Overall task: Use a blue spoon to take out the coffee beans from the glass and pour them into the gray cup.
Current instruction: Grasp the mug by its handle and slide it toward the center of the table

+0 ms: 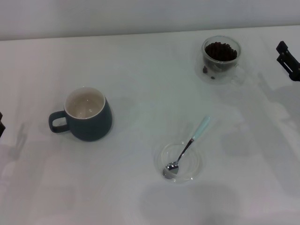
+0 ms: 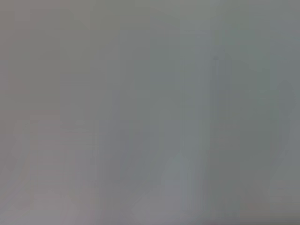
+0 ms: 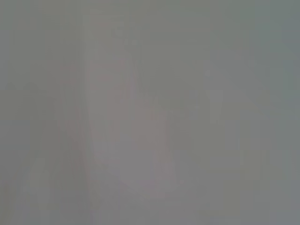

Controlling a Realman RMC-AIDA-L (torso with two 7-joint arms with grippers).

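On the white table [image 1: 140, 70] the gray cup [image 1: 89, 117] stands upright on the left, its loop handle pointing left and its cream inside showing no beans. Far to the right stands the glass [image 1: 221, 58], upright, with the dark coffee beans [image 1: 220, 50] heaped inside it; one or two beans seem to lie low by its near wall, though whether inside or between the double walls I cannot tell. Nearer the robot, between the two cups and a little right of centre, sits a flat clear round dish [image 1: 197, 171]. The blue spoon [image 1: 189, 146] lies in it, metal bowl resting on the dish at the near end, pale blue handle slanting far and right out over the rim.

The right gripper [image 1: 287, 60] shows only as a dark part at the right edge, well apart from the glass; the left gripper [image 1: 1, 124] is a sliver at the left edge. Whether either pair of jaws is apart or together I cannot tell (both wrist views show only blank grey).
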